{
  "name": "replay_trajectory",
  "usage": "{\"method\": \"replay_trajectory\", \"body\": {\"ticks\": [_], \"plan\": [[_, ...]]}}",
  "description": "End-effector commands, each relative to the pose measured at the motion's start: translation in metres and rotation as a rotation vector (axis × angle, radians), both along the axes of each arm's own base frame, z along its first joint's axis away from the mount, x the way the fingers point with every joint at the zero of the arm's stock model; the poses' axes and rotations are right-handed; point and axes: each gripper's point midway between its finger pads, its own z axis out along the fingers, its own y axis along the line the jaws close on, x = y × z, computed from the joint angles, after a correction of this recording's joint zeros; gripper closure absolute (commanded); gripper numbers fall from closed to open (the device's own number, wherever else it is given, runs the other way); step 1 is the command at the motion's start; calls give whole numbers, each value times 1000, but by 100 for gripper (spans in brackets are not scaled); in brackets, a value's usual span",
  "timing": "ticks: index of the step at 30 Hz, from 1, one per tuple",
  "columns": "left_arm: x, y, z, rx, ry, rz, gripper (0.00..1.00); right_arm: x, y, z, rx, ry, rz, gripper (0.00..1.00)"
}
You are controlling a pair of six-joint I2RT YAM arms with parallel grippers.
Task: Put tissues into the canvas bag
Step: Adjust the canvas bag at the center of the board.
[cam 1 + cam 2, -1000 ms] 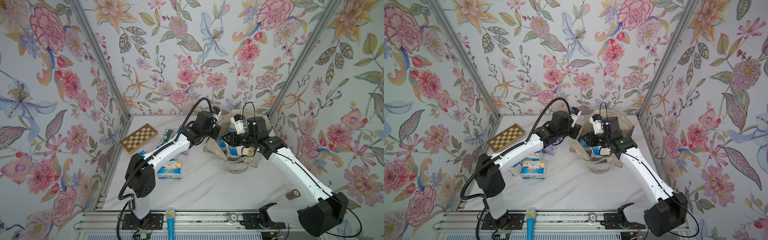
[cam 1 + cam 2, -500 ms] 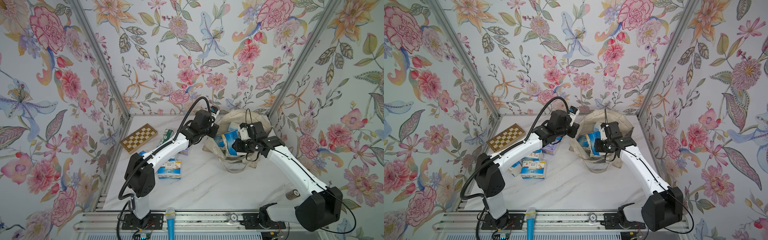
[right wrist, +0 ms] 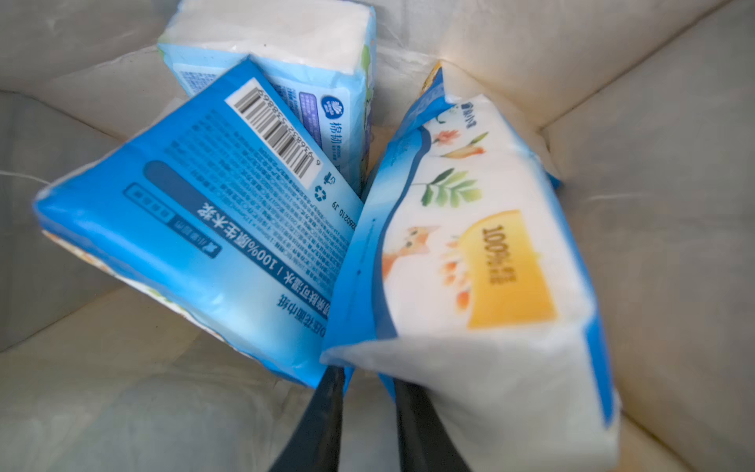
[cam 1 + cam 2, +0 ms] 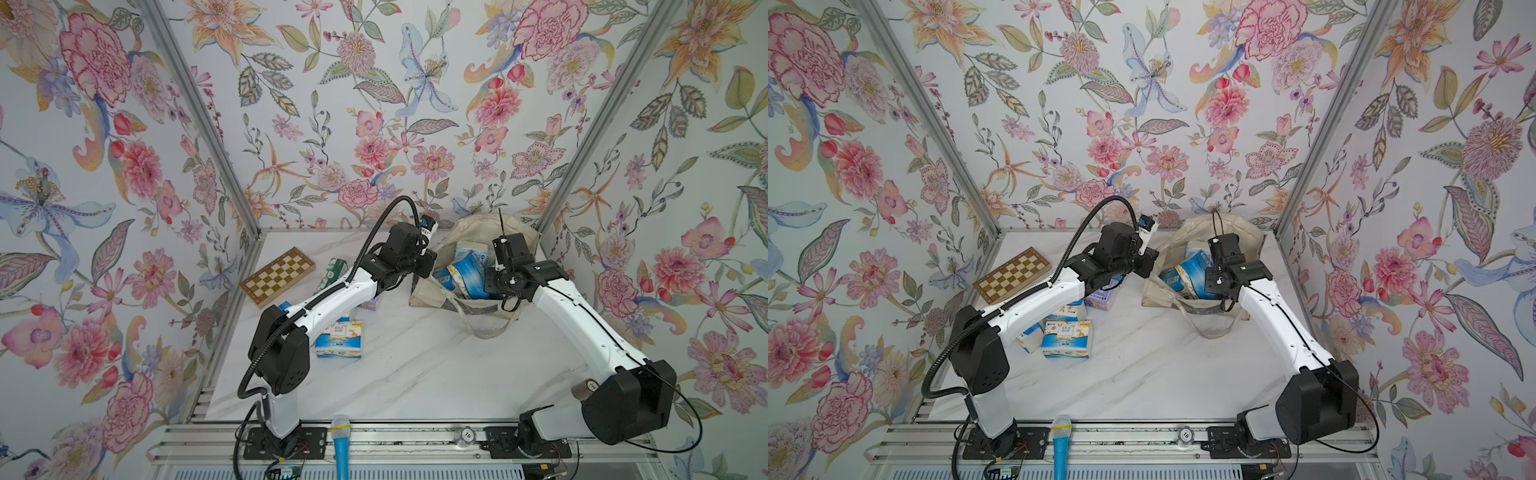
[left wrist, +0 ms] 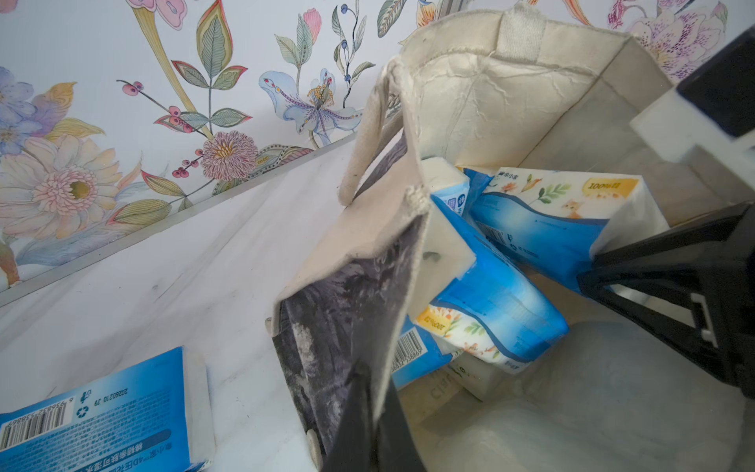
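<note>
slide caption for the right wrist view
Three tissue packs lean together inside the canvas bag, right gripper at the cartoon-printed pack.

Canvas bag back right on table; tissues inside; chessboard back left; loose packs just before it.

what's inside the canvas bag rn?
At least three packs in the canvas bag: pale-blue pack, barcode-side pack, cartoon pack, with the right gripper inside too. Anything beneath them is covered.
</note>
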Motion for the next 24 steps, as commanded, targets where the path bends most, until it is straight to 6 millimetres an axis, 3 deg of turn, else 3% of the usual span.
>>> {"method": "replay_trajectory", "body": {"ticks": [1,7,14,19,24], "plan": [[-2,17,5,8,1,17,100,17,-7,-6,-37,-13,-46,74],[-4,16,8,6,-14,3,100,34,49,-20,148,-9,95,73],[-3,6,28,-18,-50,-30,100,42,118,2,450,-100,293,74],[-3,-4,32,-28,-55,-48,100,46,150,14,605,-116,385,73],[-3,-5,29,-23,-46,-50,100,53,169,0,657,-64,410,73]]}}
